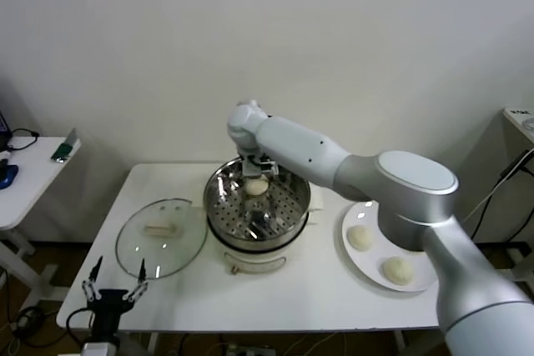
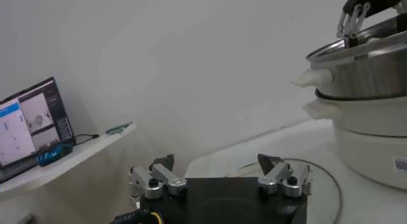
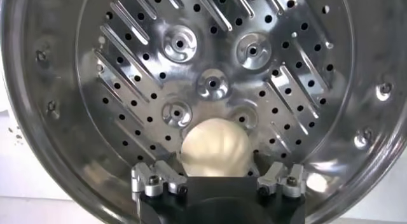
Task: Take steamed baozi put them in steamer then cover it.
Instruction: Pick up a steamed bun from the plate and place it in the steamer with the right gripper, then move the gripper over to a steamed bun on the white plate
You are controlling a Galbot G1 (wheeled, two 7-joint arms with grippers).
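Currently three steamed baozi are countable: one (image 1: 256, 187) at the far side of the steamer (image 1: 294, 210), under the open right gripper (image 1: 258, 175), and two on the plate (image 1: 355, 263), whose far portion is hidden by the right arm. Cover (image 1: 161, 237) lies on the table (image 1: 317, 289). Left gripper (image 1: 116, 283) hangs open beside it.
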